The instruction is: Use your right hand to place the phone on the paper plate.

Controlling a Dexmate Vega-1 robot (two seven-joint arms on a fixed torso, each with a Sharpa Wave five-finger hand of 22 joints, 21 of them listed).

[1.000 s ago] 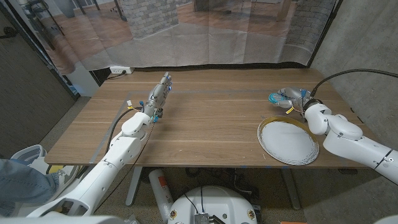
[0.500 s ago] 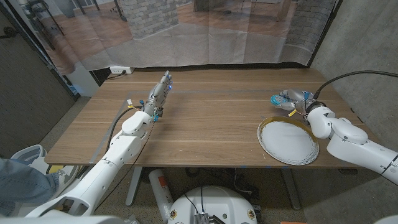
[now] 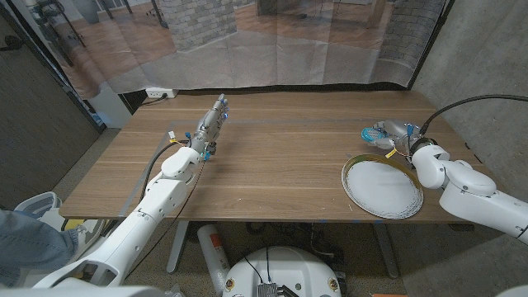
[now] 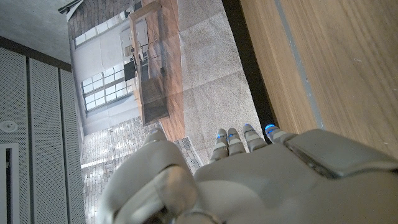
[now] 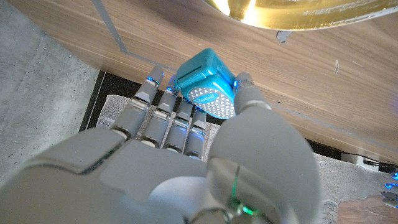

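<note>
Right hand: we see the right hand [image 3: 396, 134] just beyond the far rim of the plate, with its fingers [image 5: 163, 111] and thumb closed around the small turquoise phone-like block with a white dotted face [image 5: 207, 85].
Phone: in the wrist view it sits pinched between thumb and fingers, so we judge it grasped; in the head view only a blue patch [image 3: 376, 132] shows at the fingertips.
Paper plate: the round white paper plate with a gold rim [image 3: 363, 160] lies on the wooden table [image 3: 280, 157] just on the robot's side of the right hand, with nothing on it.
Left hand: the left hand [image 3: 211, 125] is well apart across the table, fingers stretched out together and holding nothing.
Progress: we judge the pick as done. The carry over the rim and the release onto the plate are left.
Height: the phone is lifted clear of the table.
Cut off: the wrist view catches only a glaring gold arc of the plate [image 5: 292, 15], and the palm hides the phone's underside.
Blurred: the phone's exact shape stays unclear in the head view.
</note>
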